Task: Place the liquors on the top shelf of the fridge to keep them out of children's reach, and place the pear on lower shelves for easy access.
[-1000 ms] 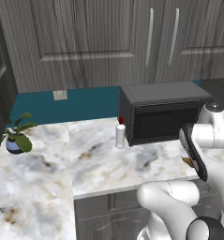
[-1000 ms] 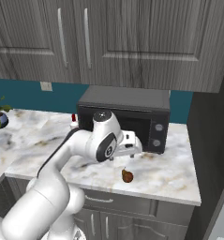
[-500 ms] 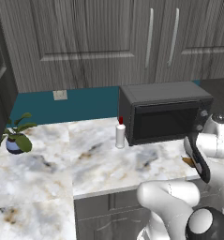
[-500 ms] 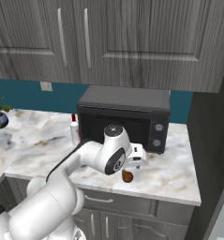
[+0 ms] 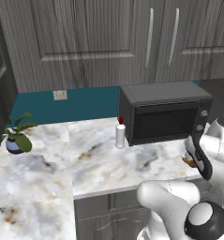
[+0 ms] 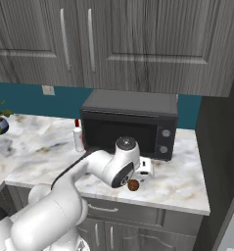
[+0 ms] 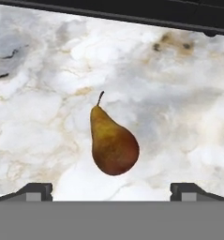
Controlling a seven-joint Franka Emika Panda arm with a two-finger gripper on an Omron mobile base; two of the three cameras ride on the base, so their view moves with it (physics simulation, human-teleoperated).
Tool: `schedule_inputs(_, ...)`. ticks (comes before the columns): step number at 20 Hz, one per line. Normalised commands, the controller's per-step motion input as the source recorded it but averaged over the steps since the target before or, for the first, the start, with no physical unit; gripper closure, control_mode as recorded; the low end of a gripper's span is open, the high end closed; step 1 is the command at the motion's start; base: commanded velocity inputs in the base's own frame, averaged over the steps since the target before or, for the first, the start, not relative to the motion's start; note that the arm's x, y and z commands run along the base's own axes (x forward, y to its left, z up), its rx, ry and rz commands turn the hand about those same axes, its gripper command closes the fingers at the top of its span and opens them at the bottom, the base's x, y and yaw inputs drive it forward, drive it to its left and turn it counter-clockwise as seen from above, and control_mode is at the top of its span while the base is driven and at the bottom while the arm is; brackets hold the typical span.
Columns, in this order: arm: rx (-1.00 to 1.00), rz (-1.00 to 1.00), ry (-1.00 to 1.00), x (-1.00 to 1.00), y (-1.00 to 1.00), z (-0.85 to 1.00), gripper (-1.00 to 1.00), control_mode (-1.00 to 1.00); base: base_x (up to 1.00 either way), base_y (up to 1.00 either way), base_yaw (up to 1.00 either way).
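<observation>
The pear (image 7: 113, 150), brown-orange and teardrop-shaped, lies on the marble counter (image 7: 179, 108) in front of the microwave. My gripper (image 7: 112, 190) hangs just above it, open, with one dark fingertip (image 7: 33, 191) on each side and nothing held. From the right base view, the gripper (image 6: 137, 177) sits close over the pear (image 6: 133, 185). In the left base view, the gripper (image 5: 194, 159) covers most of the pear (image 5: 188, 162). One liquor, a white bottle with a red cap (image 5: 120, 134), stands upright left of the microwave, apart from the gripper. The fridge shelves are out of view.
A black microwave (image 6: 130, 125) stands at the back of the counter, right behind the pear. A potted plant (image 5: 17, 138) sits far left. Grey cabinets (image 5: 108, 42) hang overhead. The counter's front edge (image 6: 152, 198) is close to the pear, and a tall dark panel (image 6: 221, 147) bounds the right.
The hand has swung right and come down over the pear, which has not moved. The jaws have stayed open. The bottle stands as before.
</observation>
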Motion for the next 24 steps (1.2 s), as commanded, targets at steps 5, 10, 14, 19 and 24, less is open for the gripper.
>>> schedule_inputs(5, 0.02, 0.00, 0.03, 0.12, 0.00, -0.25, -1.00, -1.00, 0.00, 0.00, 0.00)
schedule_inputs(10, 0.00, 0.00, 0.04, 0.26, 0.00, -0.32, -1.00, -1.00, 0.00, 0.00, 0.00)
schedule_inputs(14, 0.00, 0.00, 0.04, 0.26, 0.00, -0.31, -1.00, -1.00, 0.00, 0.00, 0.00)
schedule_inputs(19, 0.00, 0.00, 0.04, 0.24, -0.02, -0.28, -1.00, -1.00, 0.00, 0.00, 0.00)
schedule_inputs(24, 0.00, 0.00, 0.05, 0.17, -0.11, -0.34, -1.00, -1.00, 0.00, 0.00, 0.00)
